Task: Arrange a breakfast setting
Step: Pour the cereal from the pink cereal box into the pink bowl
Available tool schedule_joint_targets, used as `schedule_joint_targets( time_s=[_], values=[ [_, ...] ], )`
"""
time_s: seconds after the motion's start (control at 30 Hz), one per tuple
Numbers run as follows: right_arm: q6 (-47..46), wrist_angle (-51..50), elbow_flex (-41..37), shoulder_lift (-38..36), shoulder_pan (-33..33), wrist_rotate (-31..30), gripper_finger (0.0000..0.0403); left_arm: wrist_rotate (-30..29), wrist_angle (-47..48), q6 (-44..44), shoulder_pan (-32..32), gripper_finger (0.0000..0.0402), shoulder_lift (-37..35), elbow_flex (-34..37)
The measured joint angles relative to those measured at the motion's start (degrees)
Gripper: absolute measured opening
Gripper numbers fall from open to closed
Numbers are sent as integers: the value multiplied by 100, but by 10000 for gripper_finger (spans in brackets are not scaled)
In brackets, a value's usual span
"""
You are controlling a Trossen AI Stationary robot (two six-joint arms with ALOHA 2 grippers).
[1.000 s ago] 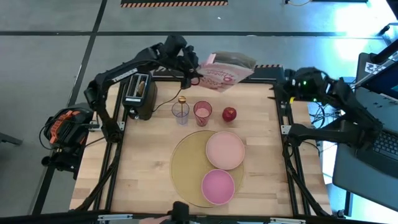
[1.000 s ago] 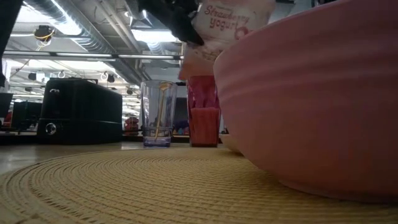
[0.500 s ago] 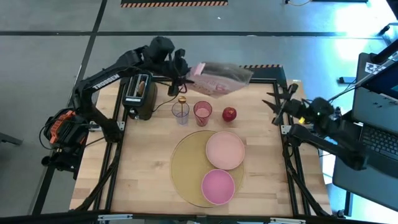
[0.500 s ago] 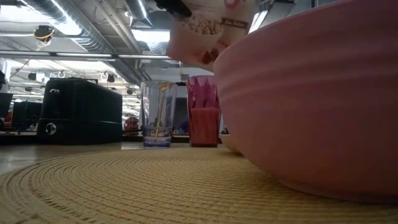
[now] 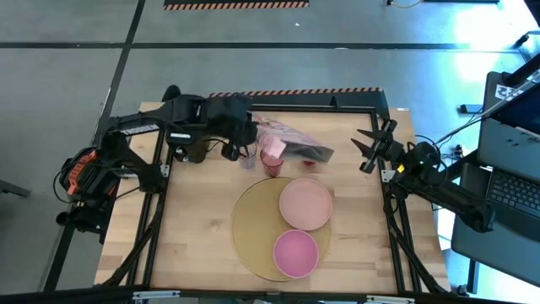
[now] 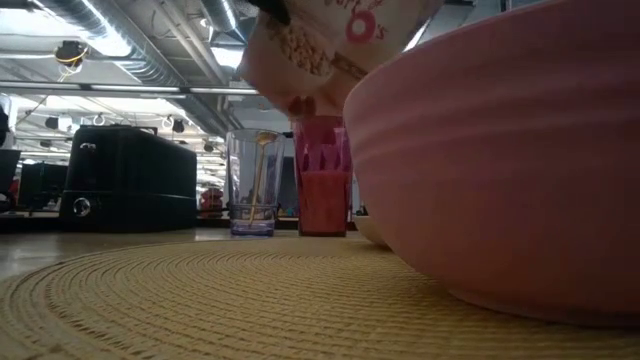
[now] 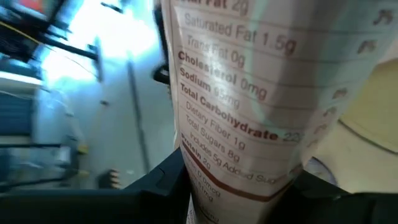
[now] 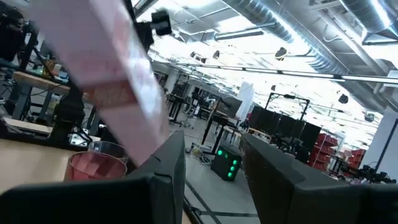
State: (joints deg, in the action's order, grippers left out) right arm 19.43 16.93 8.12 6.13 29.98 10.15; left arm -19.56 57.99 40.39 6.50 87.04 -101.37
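Pink bowl (image 5: 295,252) on tan placemat (image 5: 253,228), well apart fr L gripper (image 5: 250,137) | L clamped on pink bag (image 5: 291,142) | R gripper (image 5: 369,150) fingers apart, holding nothing

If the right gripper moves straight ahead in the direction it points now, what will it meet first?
It is unclear whether it would meet anything close by, such as the pink bag, which the left gripper holds tilted above the pink cup. The right gripper is open and empty, but it is unclear whether it lines up with the bag or would pass it.
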Motion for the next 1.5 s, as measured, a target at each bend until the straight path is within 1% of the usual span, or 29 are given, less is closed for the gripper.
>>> schedule_joint_targets(
  time_s=[0.1, 0.23, 0.43, 0.57, 0.67, 0.8, 0.93, 1.07, 1.2, 1.3, 1.4, 1.5],
  values=[
    [5, -77, 0, 0, 0, 0, 127, -279, -131, 30, -153, 130, -125, -75],
    [8, -342, 0, 0, 0, -2, 127, -377, -193, 66, -255, 130, -342, -100],
    [20, -771, 0, 11, 0, -53, 127, -430, 242, -155, -665, 130, -750, -102],
    [32, -800, 0, 11, 0, -67, 127, -596, 750, -498, -1179, 130, -865, -104],
    [32, -808, 0, 11, 0, -66, 127, -868, 1173, -941, -1677, 130, -862, -104],
    [34, -861, 0, 11, 0, -67, 127, -1157, 1595, -1876, -2337, 130, -815, -104],
    [36, -1024, -5, 11, 0, -68, 127, -1165, 1978, -2907, -2944, 130, -758, -104],
    [36, -994, -197, 11, 0, -147, 127, -1011, 2372, -3925, -3545, 130, -697, -104],
    [39, -839, -514, 11, 0, -389, 127, -918, 2479, -4562, -3995, 130, -446, -104],
    [-3, -609, -772, 12, 0, -458, 127, -932, 2519, -4821, -4216, 130, -116, -104],
    [-65, -588, -769, 12, 0, -501, 127, -914, 2646, -5086, -4366, 130, 296, -104],
    [-97, -360, -769, 11, 0, -459, 127, -948, 2912, -5305, -4426, 130, 665, -104]
  ],
)
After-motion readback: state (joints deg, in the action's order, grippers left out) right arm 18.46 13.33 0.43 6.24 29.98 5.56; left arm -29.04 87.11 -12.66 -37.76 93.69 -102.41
